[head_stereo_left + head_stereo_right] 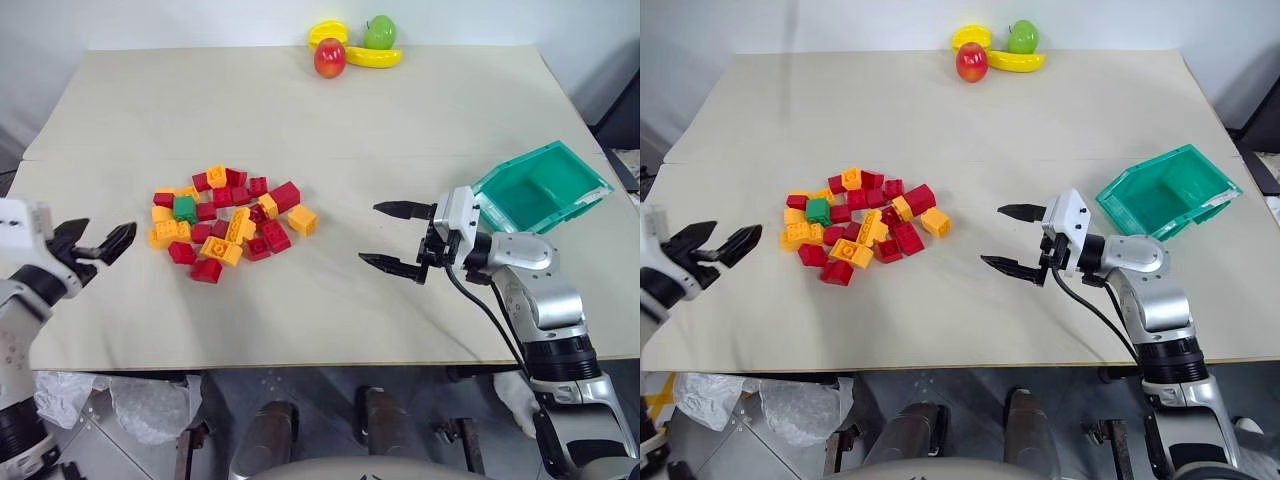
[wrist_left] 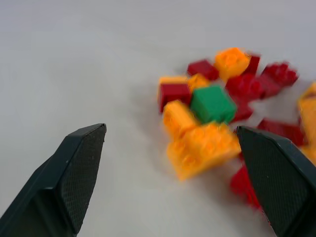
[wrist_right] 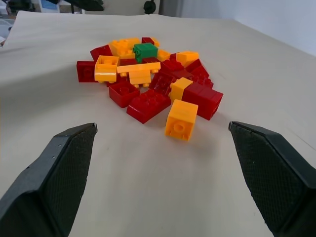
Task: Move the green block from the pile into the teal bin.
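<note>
The green block lies on the left side of the pile of red and orange-yellow bricks, mid-left on the table. Left of the pile, my left gripper is open and points toward it, holding nothing. In the left wrist view the green block sits beyond the open fingers. On the pile's other side my right gripper is open and empty, pointing left at the bricks. The teal bin sits tilted just behind my right wrist, its opening facing up and forward.
Toy fruit sits at the table's far edge: a lemon, a green apple, a red apple and a banana. The table's front edge runs below both grippers.
</note>
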